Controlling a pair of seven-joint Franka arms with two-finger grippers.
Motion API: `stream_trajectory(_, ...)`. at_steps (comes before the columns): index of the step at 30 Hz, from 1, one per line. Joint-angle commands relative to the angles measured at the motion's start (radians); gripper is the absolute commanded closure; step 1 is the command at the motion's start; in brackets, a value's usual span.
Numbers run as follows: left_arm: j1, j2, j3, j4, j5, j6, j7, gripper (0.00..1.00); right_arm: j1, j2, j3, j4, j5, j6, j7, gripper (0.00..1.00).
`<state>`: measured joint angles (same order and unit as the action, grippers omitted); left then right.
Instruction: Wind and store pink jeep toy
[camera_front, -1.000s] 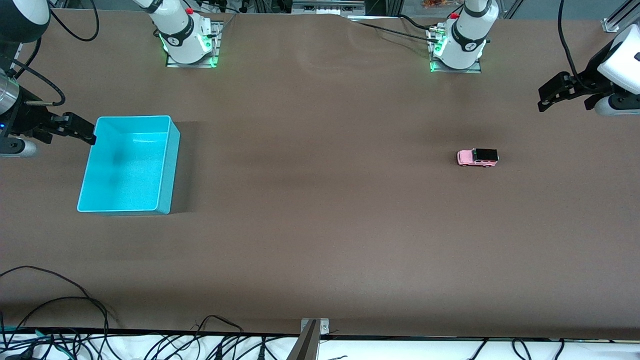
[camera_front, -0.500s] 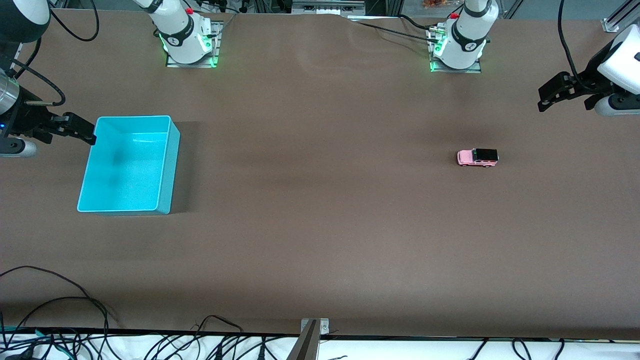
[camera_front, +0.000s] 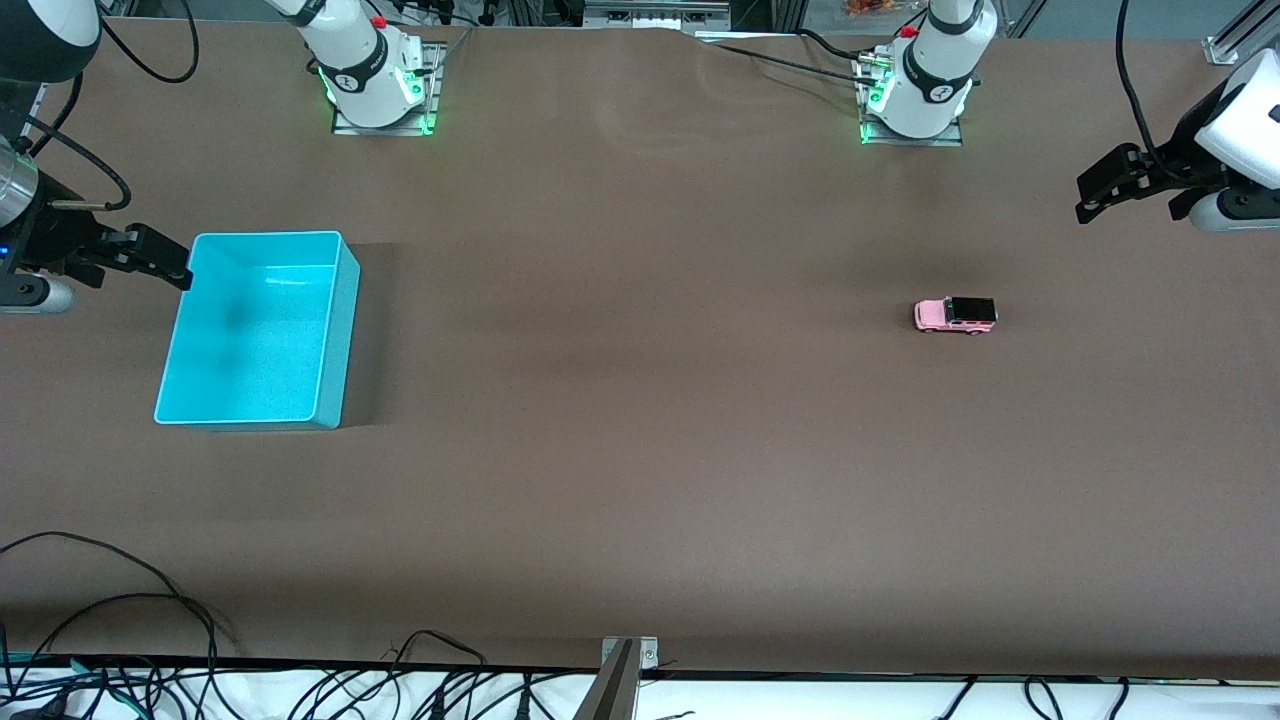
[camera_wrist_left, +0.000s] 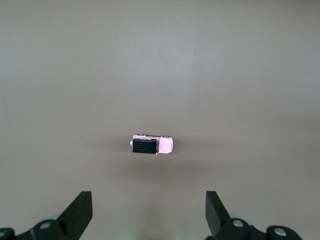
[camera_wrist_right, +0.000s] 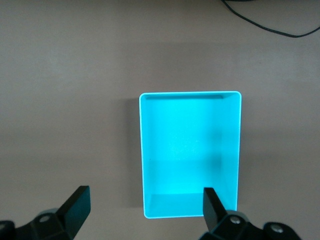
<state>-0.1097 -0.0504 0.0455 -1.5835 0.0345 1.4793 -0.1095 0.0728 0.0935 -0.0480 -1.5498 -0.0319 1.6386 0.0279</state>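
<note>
The pink jeep toy (camera_front: 955, 315), tiny with a black roof, stands on the brown table toward the left arm's end; it also shows in the left wrist view (camera_wrist_left: 152, 145). My left gripper (camera_front: 1098, 192) hangs open and empty high above the table near that end, apart from the jeep; its fingertips frame the table in the left wrist view (camera_wrist_left: 148, 212). The turquoise bin (camera_front: 257, 330) stands empty toward the right arm's end. My right gripper (camera_front: 160, 260) is open and empty, high beside the bin's edge; the bin shows in the right wrist view (camera_wrist_right: 190, 155).
The two arm bases (camera_front: 372, 75) (camera_front: 920, 85) stand along the table's edge farthest from the front camera. Black cables (camera_front: 150, 640) lie along the edge nearest the camera. A cable (camera_wrist_right: 270, 25) shows in the right wrist view.
</note>
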Motion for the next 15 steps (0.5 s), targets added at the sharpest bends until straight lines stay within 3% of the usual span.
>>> stream_trajectory(1, -0.001, 0.014, 0.005, 0.03, -0.013, -0.022, -0.004, 0.0, 0.005, -0.005, 0.0, 0.01, -0.006, -0.003, 0.009, 0.0)
stream_trajectory(15, -0.001, 0.014, 0.005, 0.03, -0.015, -0.022, -0.004, 0.0, 0.005, -0.008, 0.0, 0.01, -0.005, -0.003, 0.009, 0.0)
